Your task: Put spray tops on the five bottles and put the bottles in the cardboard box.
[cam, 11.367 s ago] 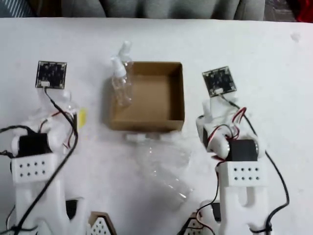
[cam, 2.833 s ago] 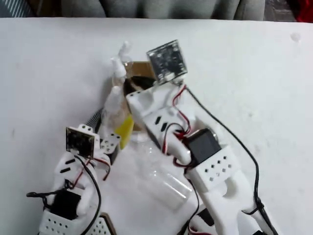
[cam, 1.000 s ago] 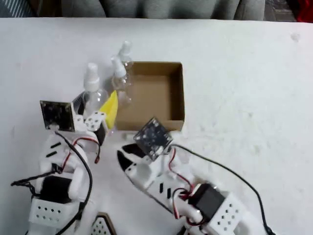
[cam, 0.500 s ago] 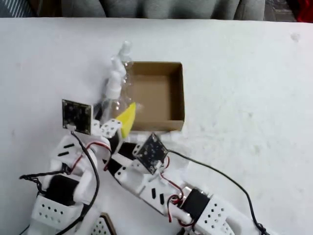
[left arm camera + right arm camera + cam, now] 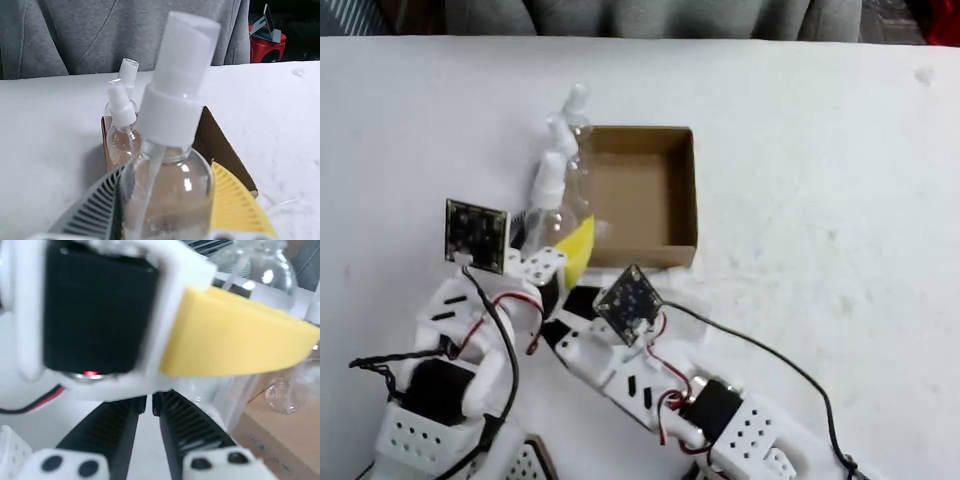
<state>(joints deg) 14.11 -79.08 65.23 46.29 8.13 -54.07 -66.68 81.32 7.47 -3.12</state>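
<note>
Plastic bottle [image 5: 548, 192], spray top on, is clamped upright in the left gripper [image 5: 167, 215] at left of centre, just beside the cardboard box [image 5: 672, 190], likely for boxing. The right gripper [image 5: 152, 412], fingers together and empty, waits below.

The white worktop [image 5: 840, 200] is lit brightly and evenly from above in the high view, and much of it is nearly washed out. Only soft, faint shadows are cast around the cardboard box [image 5: 640, 195], whose inner walls are slightly darkened. Small bright glints are reflected from the glass of the spray bottle [image 5: 167, 195] in both wrist views. The room [image 5: 295, 15] behind is left dim.
</note>
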